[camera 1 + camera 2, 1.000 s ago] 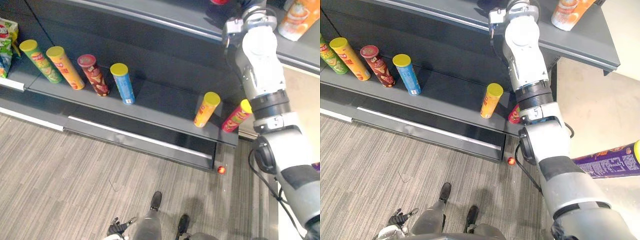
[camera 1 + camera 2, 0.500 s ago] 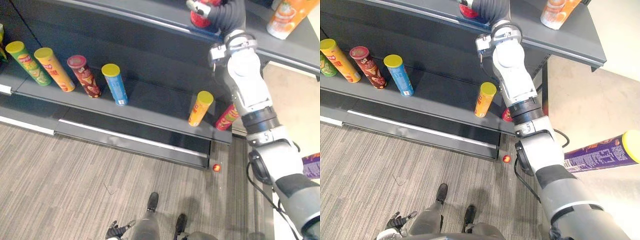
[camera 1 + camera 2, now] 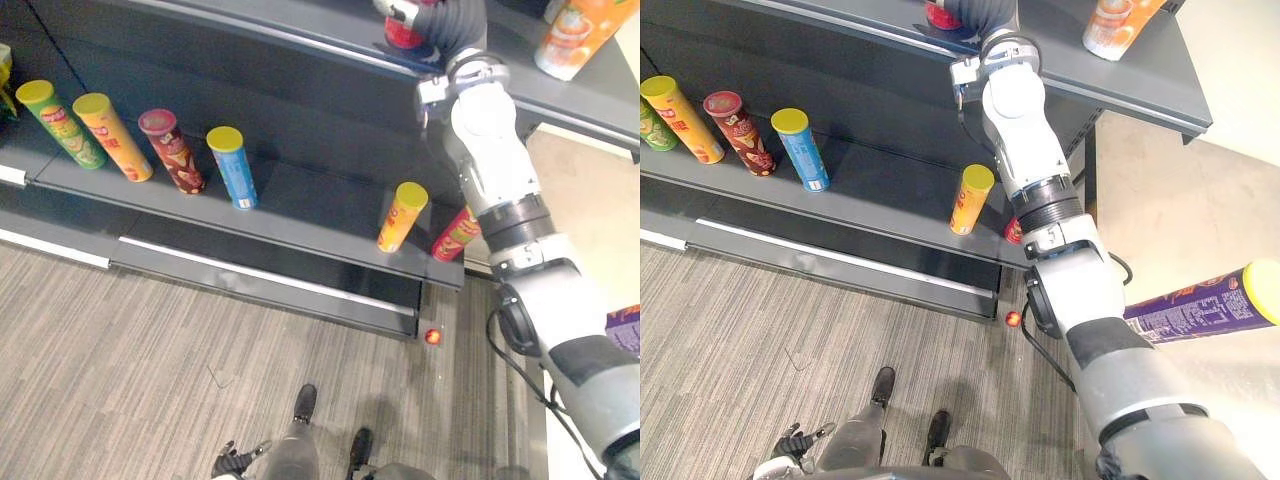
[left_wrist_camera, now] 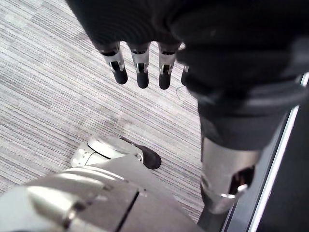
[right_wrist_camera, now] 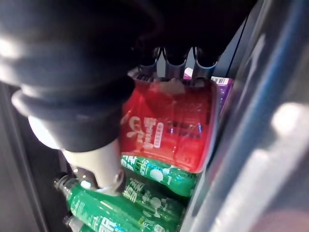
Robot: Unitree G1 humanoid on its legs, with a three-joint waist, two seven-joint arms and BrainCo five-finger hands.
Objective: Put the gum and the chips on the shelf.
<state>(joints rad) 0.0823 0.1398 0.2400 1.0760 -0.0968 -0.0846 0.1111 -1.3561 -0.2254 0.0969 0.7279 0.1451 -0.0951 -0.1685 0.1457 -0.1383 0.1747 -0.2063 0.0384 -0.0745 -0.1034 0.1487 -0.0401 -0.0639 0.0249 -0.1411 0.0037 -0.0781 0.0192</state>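
1. While the right hand (image 5: pixel 94 164) curls around the red tub (image 5: pixel 169 130) at the upper shelf (image 3: pixel 320 30), green bottles (image 5: pixel 145 193) lie just past it.
2. Six chip tubes (image 3: pixel 232 167) stand on the lower shelf (image 3: pixel 300 205); a purple tube (image 3: pixel 1200 310) shows far right.
3. The left hand (image 4: pixel 140 63) hangs loose-fingered and empty above the grey striped floor (image 3: pixel 150 350).

The view points slightly further right than a second ago, and the right hand (image 5: pixel 94 163) and its red gum now show at the top shelf (image 3: pixel 300 26); the arm (image 3: pixel 490 150) reaches slightly deeper than half a second ago
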